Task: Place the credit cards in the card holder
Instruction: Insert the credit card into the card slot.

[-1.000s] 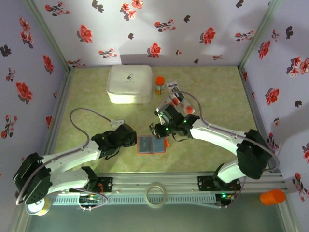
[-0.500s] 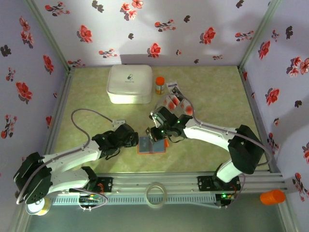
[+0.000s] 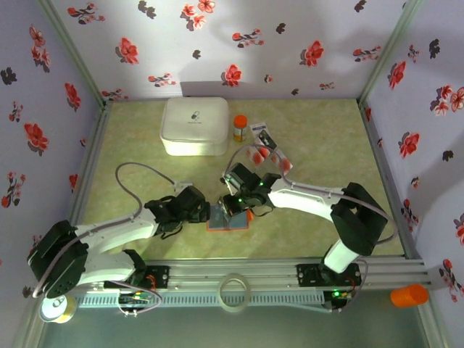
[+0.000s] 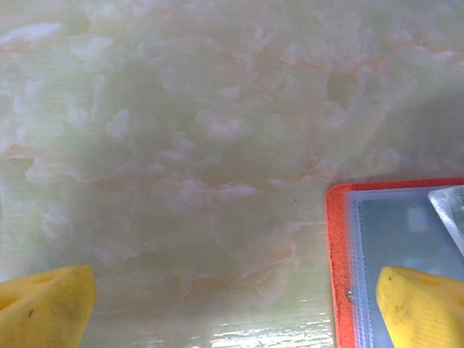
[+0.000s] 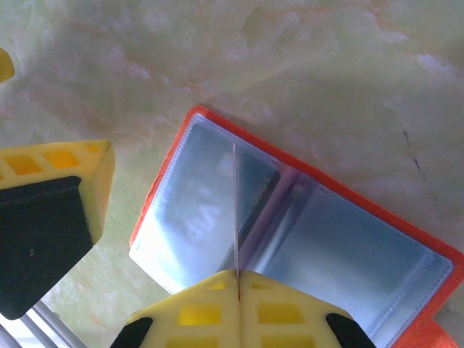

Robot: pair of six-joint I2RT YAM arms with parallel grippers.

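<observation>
Card holder (image 3: 230,220) lies open flat on tabletop (image 3: 326,138), blue inside up. Right jaws pinched on one card (image 5: 235,210), edge-on, over holder's left half. Left jaws wide apart, one fingertip (image 4: 420,308) over holder's left edge. Other cards (image 3: 264,154) lie loose farther back, near white box (image 3: 194,125).

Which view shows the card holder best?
Right wrist: the card holder lies open, both clear pockets and orange rim plain. The top view shows it small, partly under the right gripper; the left wrist catches one corner.
</observation>
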